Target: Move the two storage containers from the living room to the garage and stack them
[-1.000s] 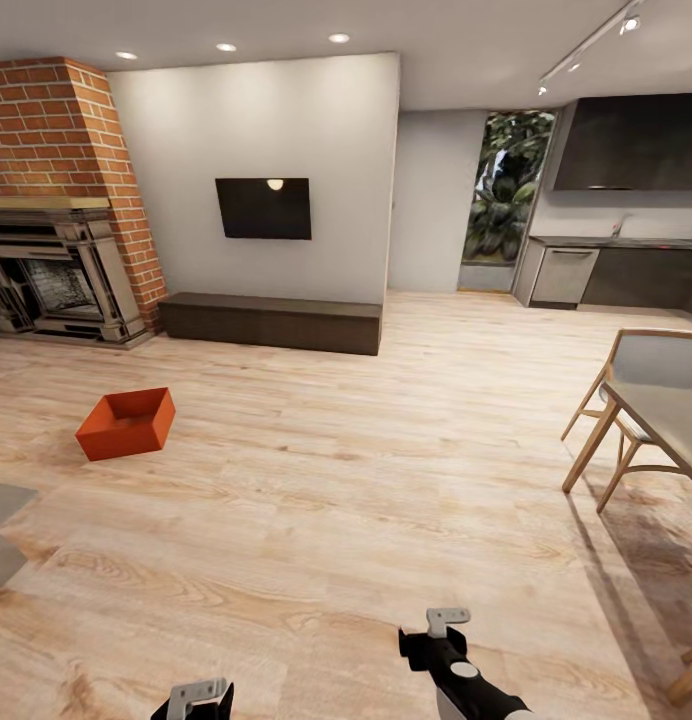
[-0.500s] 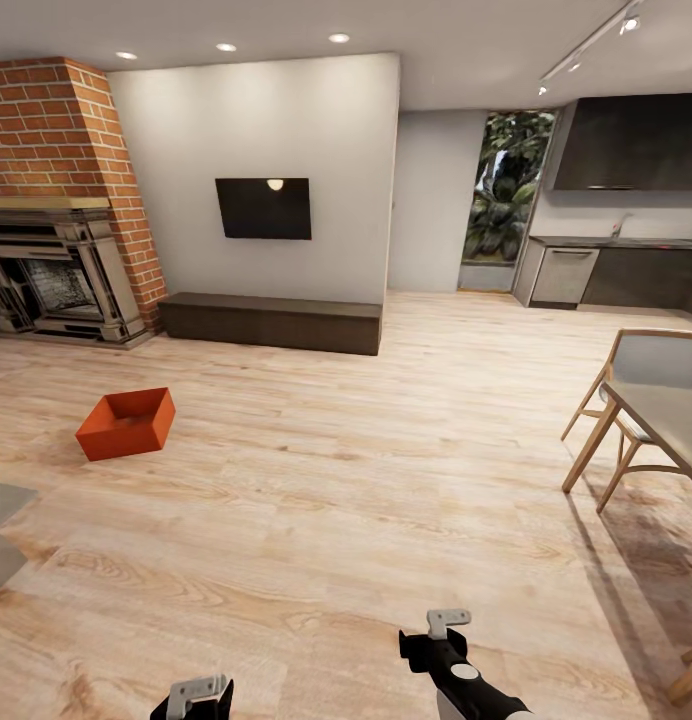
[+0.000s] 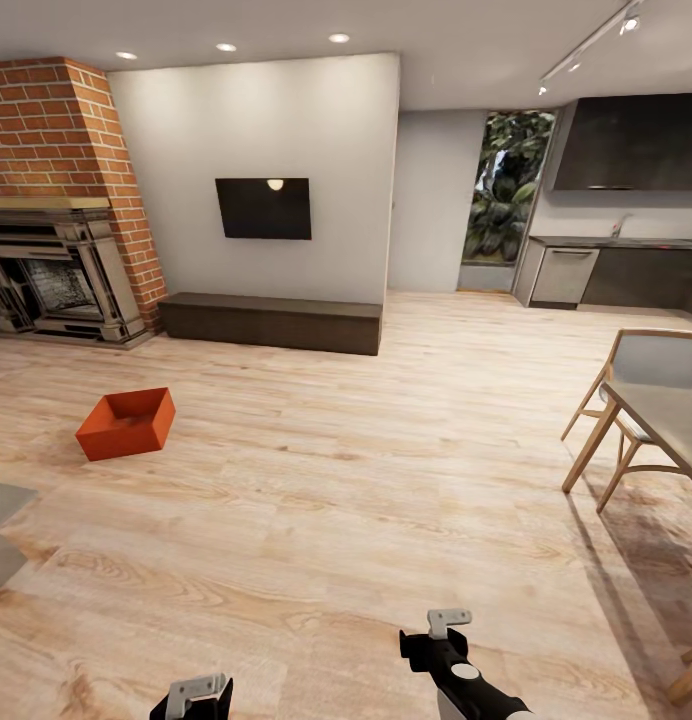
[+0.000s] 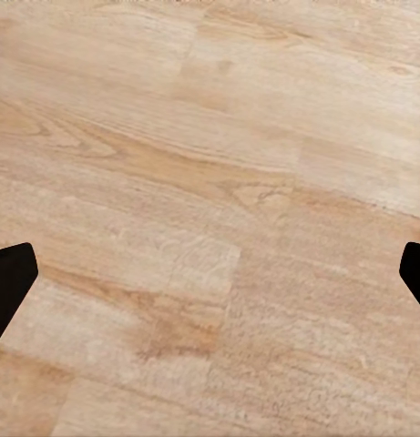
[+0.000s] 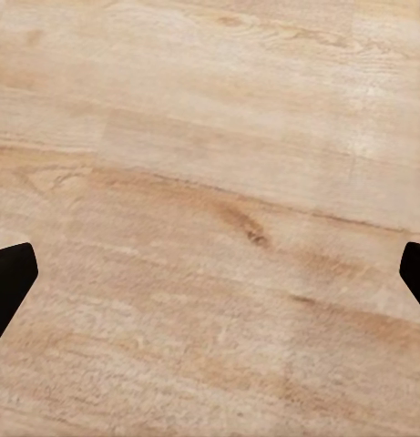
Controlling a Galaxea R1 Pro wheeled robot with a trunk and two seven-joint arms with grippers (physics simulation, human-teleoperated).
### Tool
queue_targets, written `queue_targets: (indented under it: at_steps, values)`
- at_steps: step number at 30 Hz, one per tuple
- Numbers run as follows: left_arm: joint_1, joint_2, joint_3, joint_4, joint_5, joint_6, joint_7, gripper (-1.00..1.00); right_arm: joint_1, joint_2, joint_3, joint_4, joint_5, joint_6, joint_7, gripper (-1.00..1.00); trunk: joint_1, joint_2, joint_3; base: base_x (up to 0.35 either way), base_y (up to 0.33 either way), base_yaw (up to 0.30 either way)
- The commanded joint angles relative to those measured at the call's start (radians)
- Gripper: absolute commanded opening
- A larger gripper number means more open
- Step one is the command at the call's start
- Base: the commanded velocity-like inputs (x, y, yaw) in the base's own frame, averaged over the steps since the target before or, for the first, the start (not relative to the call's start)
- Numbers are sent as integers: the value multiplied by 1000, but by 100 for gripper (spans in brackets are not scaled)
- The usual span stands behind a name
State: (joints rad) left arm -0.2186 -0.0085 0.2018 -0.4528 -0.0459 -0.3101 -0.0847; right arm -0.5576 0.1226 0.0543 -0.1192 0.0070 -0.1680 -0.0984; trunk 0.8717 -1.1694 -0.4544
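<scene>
well apart, storage container [image 3: 126, 423] lies beyond left gripper [image 3: 198, 692], fingers spread, empty.

A: Surface shown?
B: Light wood plank floor [image 3: 366, 500], running from the brick fireplace [image 3: 61, 270] to the kitchen end.

A: Resting directly on it?
B: One red-orange storage container [image 3: 127, 423], open top up, standing alone well in front of the fireplace. Low dark bench [image 3: 273, 321] against the white wall. Wooden chair [image 3: 636, 400] and tabletop [image 3: 671, 415] at right. Grey rug corner [image 3: 1, 530] at left edge.

A: Wrist views?
B: Bare planks [image 4: 210, 182], grain and seams visible [image 5: 210, 200].
</scene>
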Motion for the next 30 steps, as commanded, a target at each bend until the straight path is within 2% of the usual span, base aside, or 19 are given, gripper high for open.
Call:
queue_targets:
  at_steps: [1,30]
  values:
    - [-1,-1,8,0,-5,-3,-9,100,-1,0,6,1,1,-2,-6,100,0,-1,-1,0,0,0]
    - [-1,-2,7,-3,-4,-3,-8,100,-1,0,6,1,1,-2,-6,100,0,-1,-1,0,0,0]
